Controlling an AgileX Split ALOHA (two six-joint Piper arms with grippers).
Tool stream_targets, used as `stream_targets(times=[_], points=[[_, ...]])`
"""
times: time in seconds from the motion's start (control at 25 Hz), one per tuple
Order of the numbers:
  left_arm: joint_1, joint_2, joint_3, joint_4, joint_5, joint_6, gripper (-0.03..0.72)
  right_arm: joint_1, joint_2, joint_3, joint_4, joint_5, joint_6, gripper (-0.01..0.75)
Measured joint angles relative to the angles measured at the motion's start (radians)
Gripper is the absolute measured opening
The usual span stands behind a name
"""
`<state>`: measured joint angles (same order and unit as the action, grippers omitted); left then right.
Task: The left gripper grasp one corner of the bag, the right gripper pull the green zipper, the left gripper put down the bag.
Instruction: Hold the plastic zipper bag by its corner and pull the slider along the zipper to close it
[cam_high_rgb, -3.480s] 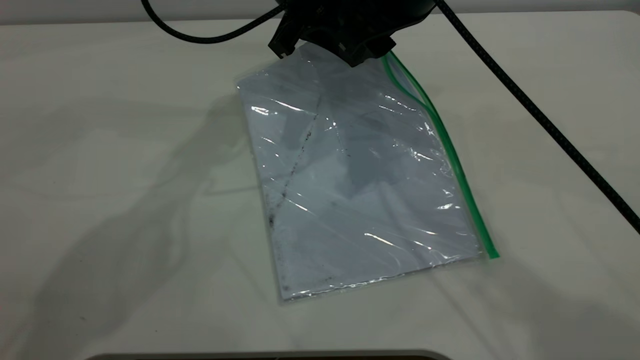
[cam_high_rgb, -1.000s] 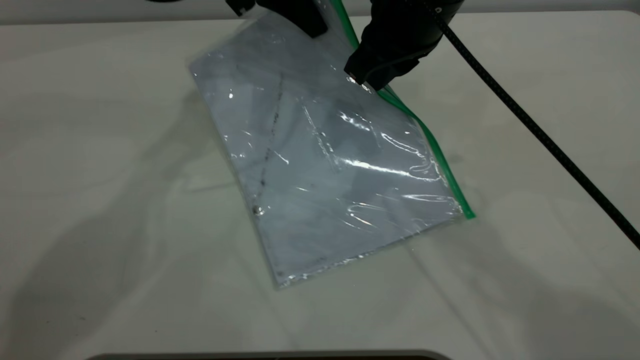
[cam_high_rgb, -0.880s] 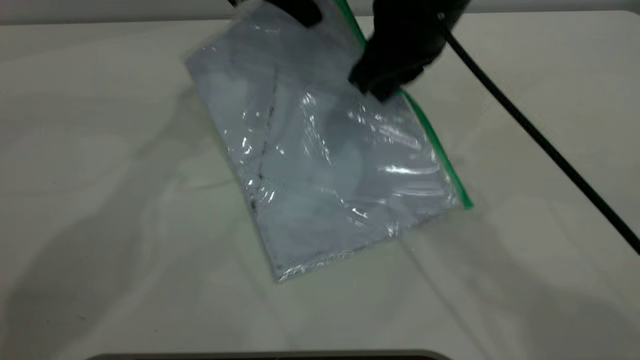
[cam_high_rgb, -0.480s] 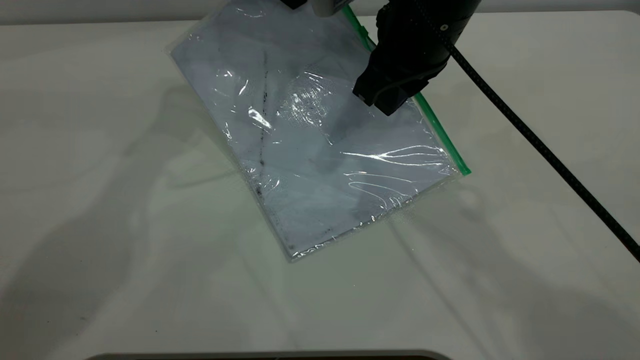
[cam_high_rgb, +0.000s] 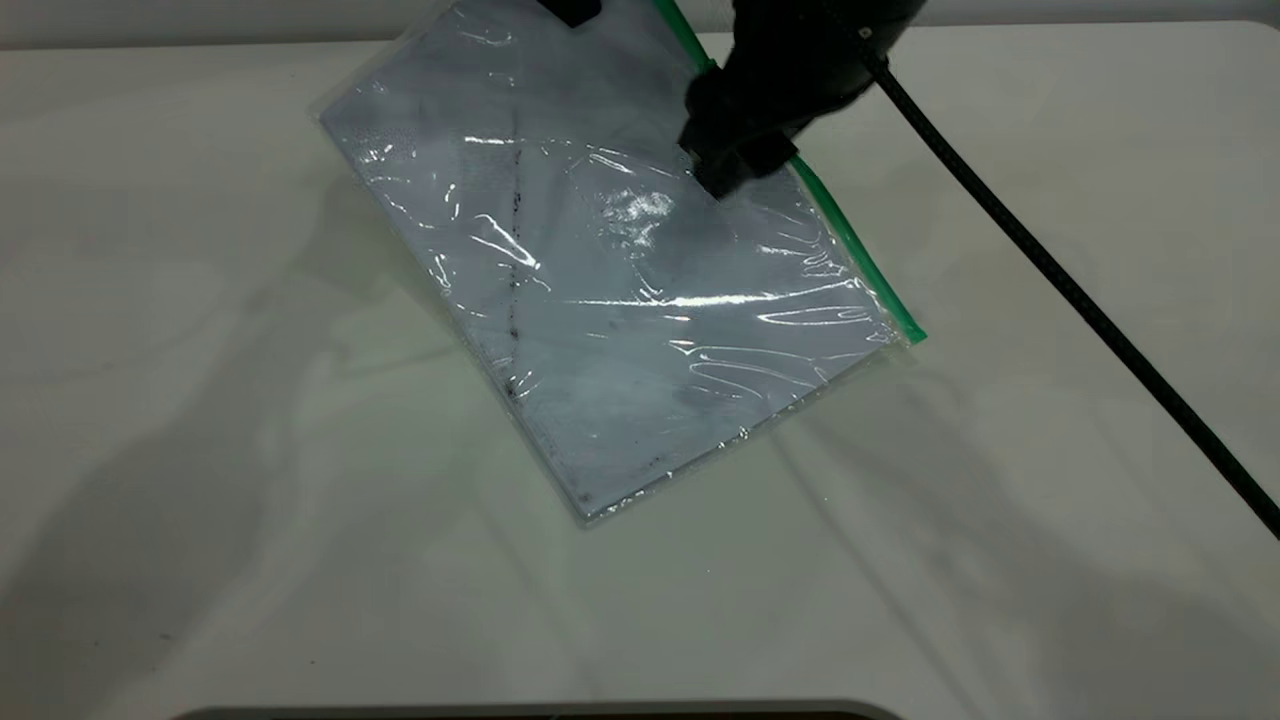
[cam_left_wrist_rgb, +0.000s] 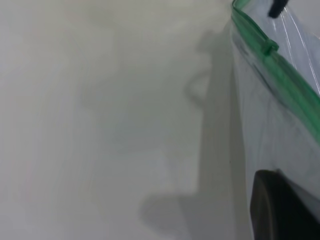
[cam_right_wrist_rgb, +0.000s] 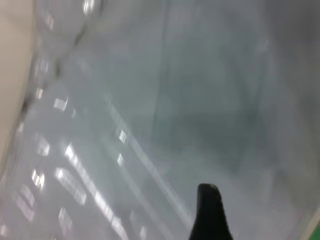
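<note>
The clear plastic bag (cam_high_rgb: 620, 290) hangs tilted over the white table (cam_high_rgb: 200, 450), its far end lifted toward twelve o'clock and its near corner, down at about six o'clock, resting on or just above the tabletop. Inside sits white paper with a dark streak (cam_high_rgb: 514, 260) running along it.

Up at the top edge of the exterior view, the left gripper (cam_high_rgb: 572, 10) is only a sliver of black, clenched on the corner of the bag (cam_high_rgb: 640, 12), which it holds up; in its own wrist view one dark finger (cam_left_wrist_rgb: 280, 210) lies against the plastic.

The green zipper (cam_high_rgb: 850, 250) runs down the bag's edge from twelve toward four o'clock. Its small slider tab (cam_left_wrist_rgb: 270, 47) shows in the left wrist view.

The right gripper (cam_high_rgb: 725, 170) is at about one o'clock of the bag, tip down against the plastic right beside the green strip, its ribbed cable (cam_high_rgb: 1080, 300) trailing toward four o'clock. Whether its claw is released or clenched, I cannot tell.
</note>
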<state>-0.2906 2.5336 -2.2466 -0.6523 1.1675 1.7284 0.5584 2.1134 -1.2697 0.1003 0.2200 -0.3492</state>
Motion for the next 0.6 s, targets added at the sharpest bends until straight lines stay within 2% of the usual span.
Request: stream_targets(times=[0.2,0.6], points=[[0.000,0.000,0.000,0.001,0.000,-0.018,0.053,0.000,0.000,0.000,0.000,-0.100,0.005,0.567],[-0.003,0.000,0.000,0.001,0.000,-0.026,0.053,-0.020,0.000,0.000,0.001,-0.170,0.008,0.553]])
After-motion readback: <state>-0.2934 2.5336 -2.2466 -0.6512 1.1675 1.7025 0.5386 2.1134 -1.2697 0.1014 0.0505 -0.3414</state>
